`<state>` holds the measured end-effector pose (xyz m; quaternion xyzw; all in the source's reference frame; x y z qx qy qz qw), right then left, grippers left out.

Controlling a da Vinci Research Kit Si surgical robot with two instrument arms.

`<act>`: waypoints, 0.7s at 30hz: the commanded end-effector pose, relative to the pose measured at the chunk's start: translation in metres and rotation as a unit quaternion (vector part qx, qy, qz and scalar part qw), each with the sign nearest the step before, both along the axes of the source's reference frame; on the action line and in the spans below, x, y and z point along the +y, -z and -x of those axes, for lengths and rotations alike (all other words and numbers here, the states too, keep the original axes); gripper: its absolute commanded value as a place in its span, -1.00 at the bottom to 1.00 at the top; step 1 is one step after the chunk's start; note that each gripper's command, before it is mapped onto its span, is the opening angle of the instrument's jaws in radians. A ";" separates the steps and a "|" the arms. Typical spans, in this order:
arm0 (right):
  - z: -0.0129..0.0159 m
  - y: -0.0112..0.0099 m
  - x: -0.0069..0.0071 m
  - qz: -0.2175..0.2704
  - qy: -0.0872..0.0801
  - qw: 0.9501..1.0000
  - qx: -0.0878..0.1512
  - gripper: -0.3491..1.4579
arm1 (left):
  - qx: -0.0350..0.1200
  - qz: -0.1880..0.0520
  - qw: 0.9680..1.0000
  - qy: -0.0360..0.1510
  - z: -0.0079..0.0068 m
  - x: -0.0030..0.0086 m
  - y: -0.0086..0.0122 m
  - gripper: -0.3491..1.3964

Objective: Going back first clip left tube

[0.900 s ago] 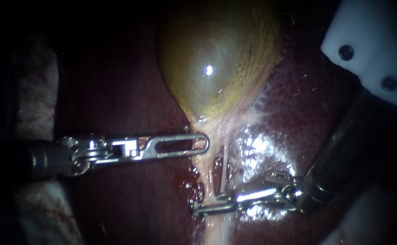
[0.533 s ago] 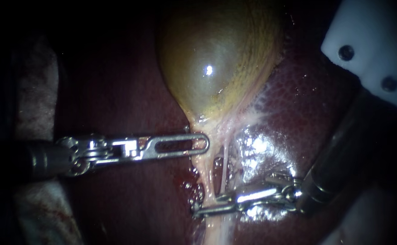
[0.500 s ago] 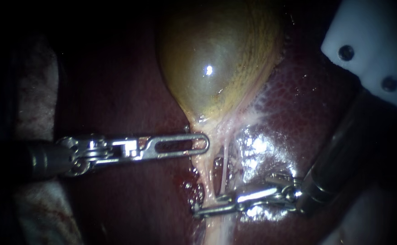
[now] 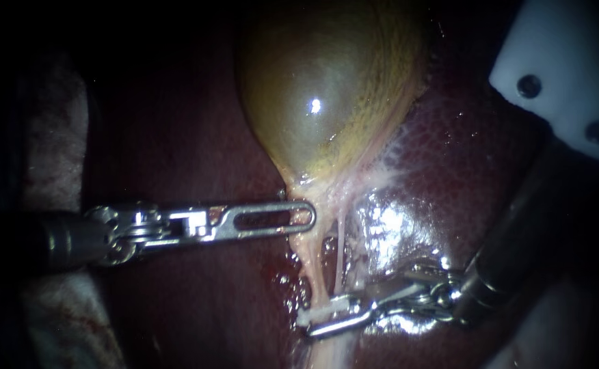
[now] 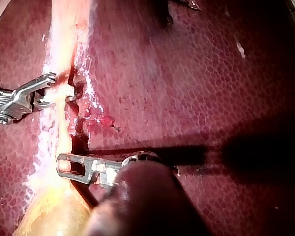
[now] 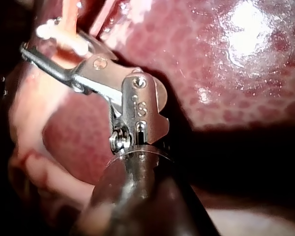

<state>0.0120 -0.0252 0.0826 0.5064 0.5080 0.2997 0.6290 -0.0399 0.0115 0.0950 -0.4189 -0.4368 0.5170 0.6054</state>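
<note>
My left instrument (image 4: pixel 305 217) comes in level from the left, its slotted jaws shut on the pale neck of the gallbladder (image 4: pixel 327 89). Below the neck run two pale strands, the thicker left tube (image 4: pixel 310 270) and a thin right tube (image 4: pixel 340 249). A white clip (image 4: pixel 316 313) sits across the left tube. My right instrument (image 4: pixel 323 320) reaches in from the upper right, its jaws open with a small gap around that clip. The left wrist view shows the clip (image 5: pixel 59 92) between the right instrument's (image 5: pixel 50 89) parted jaws. In the right wrist view, the clip (image 6: pixel 45 31) lies at the jaw tips (image 6: pixel 35 42).
Dark red liver (image 4: pixel 463 150) lies around and under the gallbladder, wet and shiny near the tubes. A white block with two screws (image 4: pixel 573 75) fills the upper right above the right shaft. Blood-stained cloth (image 4: pixel 53 137) lies along the left edge.
My right instrument's jaws have parted and the white clip now shows on the left tube; its shaft has shifted slightly right and down. The left instrument has not moved.
</note>
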 end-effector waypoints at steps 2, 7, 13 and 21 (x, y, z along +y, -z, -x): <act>0.0001 0.0000 0.0001 0.012 -0.002 1.000 0.003 -0.10 | 0.000 0.000 1.000 0.000 0.0000 0.0000 0.0000 -1.00; 0.0004 0.0001 0.0003 0.053 -0.010 0.999 0.011 -0.07 | 0.000 0.000 1.000 0.000 0.0000 0.0000 0.0000 -1.00; 0.0014 0.0002 0.0016 0.104 -0.024 0.994 0.016 -0.06 | 0.000 0.000 1.000 0.000 0.0000 0.0000 0.0000 -1.00; 0.0033 0.0009 0.0036 0.156 -0.037 0.987 0.018 -0.04 | 0.000 0.000 1.000 0.000 0.0000 0.0000 0.0000 -1.00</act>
